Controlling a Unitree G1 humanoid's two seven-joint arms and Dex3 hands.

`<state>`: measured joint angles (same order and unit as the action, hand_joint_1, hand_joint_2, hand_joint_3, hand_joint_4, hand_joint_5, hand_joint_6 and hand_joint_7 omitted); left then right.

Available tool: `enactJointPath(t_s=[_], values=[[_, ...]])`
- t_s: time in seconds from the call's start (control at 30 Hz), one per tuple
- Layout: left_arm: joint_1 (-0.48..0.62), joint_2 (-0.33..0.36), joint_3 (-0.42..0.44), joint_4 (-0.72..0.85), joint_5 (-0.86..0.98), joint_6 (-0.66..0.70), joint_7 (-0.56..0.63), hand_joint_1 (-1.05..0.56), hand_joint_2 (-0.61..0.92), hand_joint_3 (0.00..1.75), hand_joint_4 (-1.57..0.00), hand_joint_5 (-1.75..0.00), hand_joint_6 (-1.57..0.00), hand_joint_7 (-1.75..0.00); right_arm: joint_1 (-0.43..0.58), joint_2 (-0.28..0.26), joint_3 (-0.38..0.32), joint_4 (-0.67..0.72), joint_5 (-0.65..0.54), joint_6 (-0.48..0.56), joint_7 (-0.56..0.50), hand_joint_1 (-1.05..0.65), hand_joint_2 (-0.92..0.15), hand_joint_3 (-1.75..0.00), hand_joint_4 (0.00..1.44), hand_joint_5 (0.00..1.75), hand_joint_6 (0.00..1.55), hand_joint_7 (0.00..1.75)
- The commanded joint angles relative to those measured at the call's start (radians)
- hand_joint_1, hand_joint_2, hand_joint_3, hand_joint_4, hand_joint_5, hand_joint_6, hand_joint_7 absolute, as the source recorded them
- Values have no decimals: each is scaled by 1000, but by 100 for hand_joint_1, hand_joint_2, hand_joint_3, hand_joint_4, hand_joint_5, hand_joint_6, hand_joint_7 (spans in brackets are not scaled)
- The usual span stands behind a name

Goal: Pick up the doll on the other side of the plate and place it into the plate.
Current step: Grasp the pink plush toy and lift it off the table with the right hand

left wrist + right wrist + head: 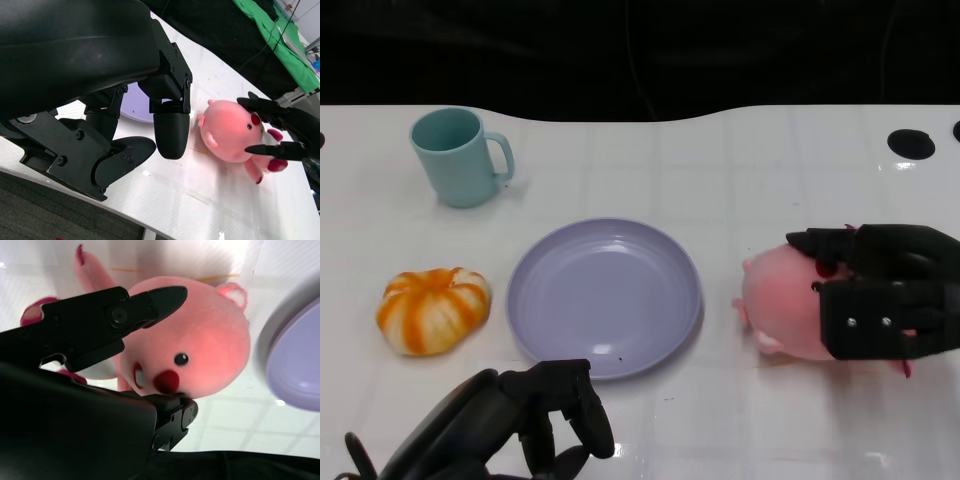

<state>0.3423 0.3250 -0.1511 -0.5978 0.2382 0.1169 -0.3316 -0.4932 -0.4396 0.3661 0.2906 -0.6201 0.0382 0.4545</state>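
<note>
Lying on the white table to the right of the plate, the pink doll has the right hand over it. The fingers are spread, some reaching over the doll's far side and others over its near side. In the right wrist view one fingertip is over the doll's head and another shows just under its red nose, but whether the hand has a firm grip on the doll cannot be told; the doll is on the table. The doll's face, with a dark eye and a red nose, turns toward that hand, and its dark pink feet stick out past the fingers.

The lilac plate sits in the middle, just apart from the doll. An orange and white pumpkin lies to its left, and a teal mug stands farther back on the left.

The left hand rests at the near edge, just in front of the plate, fingers curled in and holding nothing
</note>
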Motion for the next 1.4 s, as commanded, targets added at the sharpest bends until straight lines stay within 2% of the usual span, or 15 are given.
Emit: enactJointPath(t_s=[0.03,0.3,0.4,0.5,0.53,0.57,0.6,0.67,0.7,0.77,0.83,0.87,0.97,1.07,1.4], values=[[12,1,3,-7,3,-8,14,-18,61,103,-66,-174,-65,-138,-49,36,29,120,-13,-6,-41,-72,-92,-11,4,22,16,1],[23,3,3,-60,4,35,0,-18,60,104,-67,-175,-65,-136,-125,90,77,320,-28,-23,-120,-72,-92,-15,14,23,25,4],[24,3,1,-64,4,37,3,-18,59,105,-67,-175,-65,-136,-119,113,69,345,-33,-32,-236,-61,-92,-10,38,21,43,6],[27,5,0,-69,6,45,2,-19,59,106,-66,-174,-65,-138,-110,147,40,383,-5,-78,-384,-45,-91,-2,72,23,71,9],[29,7,1,-71,6,46,1,-19,59,106,-66,-174,-65,-138,-110,158,30,395,5,-93,-420,-37,-91,-2,77,47,82,11],[31,9,2,-72,7,46,0,-20,59,106,-66,-174,-64,-138,-111,162,26,400,10,-108,-444,-29,-92,-5,76,92,95,15],[33,11,2,-75,8,47,-1,-20,59,106,-66,-174,-64,-138,-113,163,24,402,13,-122,-462,-24,-92,-8,76,113,102,19],[34,11,3,-81,6,51,-1,-20,59,105,-66,-174,-65,-138,-113,158,26,399,17,-150,-484,-17,-88,-21,80,133,112,29],[34,10,4,-82,4,53,-1,-20,59,105,-66,-174,-65,-138,-112,155,28,397,17,-162,-492,-14,-68,-60,84,142,114,40],[36,9,6,-83,-4,50,-1,-19,59,106,-66,-175,-65,-138,-111,146,31,396,17,-187,-497,-12,-48,-101,90,139,116,56],[36,8,7,-90,-7,63,-3,-18,59,106,-67,-175,-65,-138,-109,140,35,393,10,-207,-507,-14,-41,-114,91,145,112,73],[35,9,8,-91,-6,66,-4,-18,59,106,-67,-175,-65,-139,-107,139,37,390,4,-210,-515,-16,-43,-106,87,162,103,93],[34,12,10,-91,-7,67,-5,-18,59,106,-67,-175,-65,-138,-95,136,42,373,-19,-230,-569,-20,-55,-84,89,173,85,134],[34,12,10,-88,-5,64,-2,-18,59,107,-67,-175,-65,-138,-82,141,34,364,-25,-252,-619,-17,-53,-91,92,174,74,166],[28,16,8,-72,-4,60,-1,-17,60,105,-66,-175,-64,-138,-58,159,-20,336,26,-308,-700,-13,-36,-127,95,175,74,175]])
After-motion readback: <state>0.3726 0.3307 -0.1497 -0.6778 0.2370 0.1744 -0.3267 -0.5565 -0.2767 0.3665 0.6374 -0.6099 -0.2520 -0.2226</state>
